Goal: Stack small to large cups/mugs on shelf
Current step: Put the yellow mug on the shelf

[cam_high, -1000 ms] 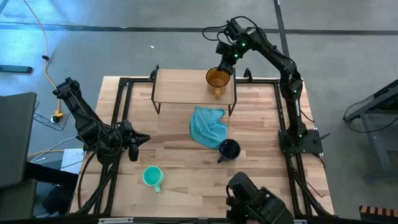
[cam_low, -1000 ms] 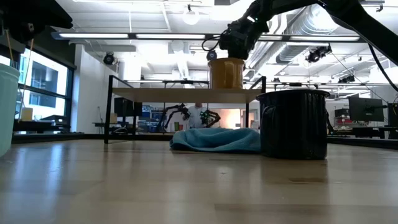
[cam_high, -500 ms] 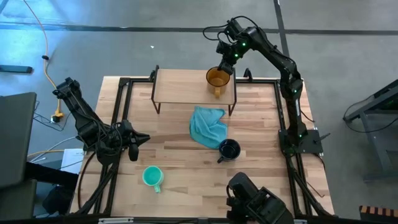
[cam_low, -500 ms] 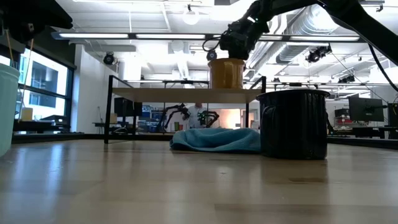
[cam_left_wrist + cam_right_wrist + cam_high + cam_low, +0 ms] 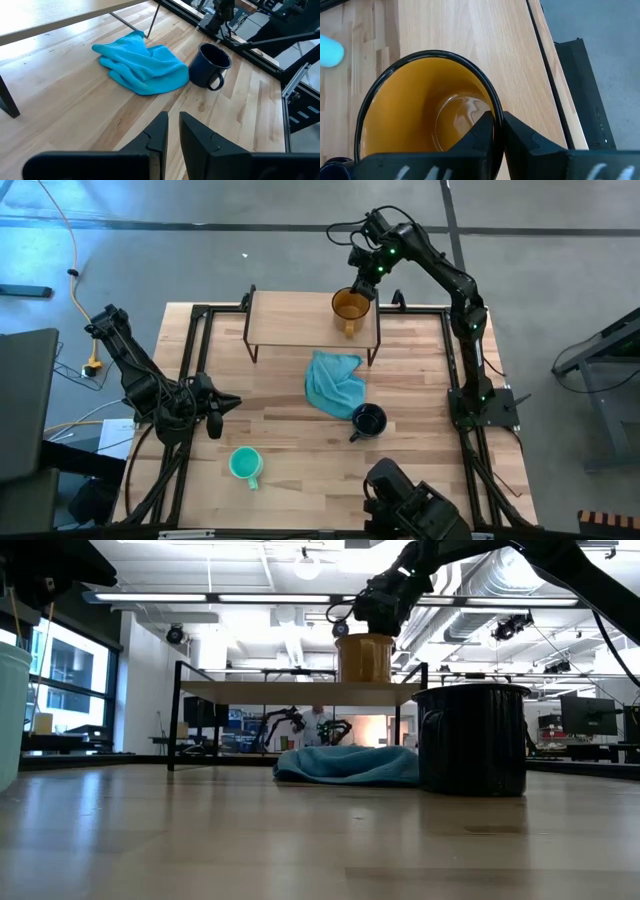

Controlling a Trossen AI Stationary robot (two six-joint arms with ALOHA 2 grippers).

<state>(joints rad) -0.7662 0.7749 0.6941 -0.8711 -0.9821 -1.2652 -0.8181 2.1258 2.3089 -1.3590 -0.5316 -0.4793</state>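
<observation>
**Seating the amber mug on the shelf**

Your right tool point(image 5: 360, 287) is at the upper centre of the high view, pinching the rim of the amber mug point(image 5: 349, 306); the right wrist view shows one finger inside the rim and one outside. The mug stands on the shelf point(image 5: 290, 318), near its right end.

1. Confirm in the low view that the mug base rests flat on the shelf board before you release.
2. Spread the fingers only enough to clear the rim, then lift straight up; a sideways pull could tip the mug or drag it toward the shelf edge.
3. Leave the mug mouth unobstructed, since the smaller mugs likely nest inside it.

The navy mug point(image 5: 368, 420) stands on the surface point(image 5: 420, 380), touching the blue cloth point(image 5: 333, 384). The teal mug point(image 5: 244, 465) sits at lower left. Your left tool point(image 5: 173, 131) waits nearby, fingers almost pressed together on nothing.
</observation>
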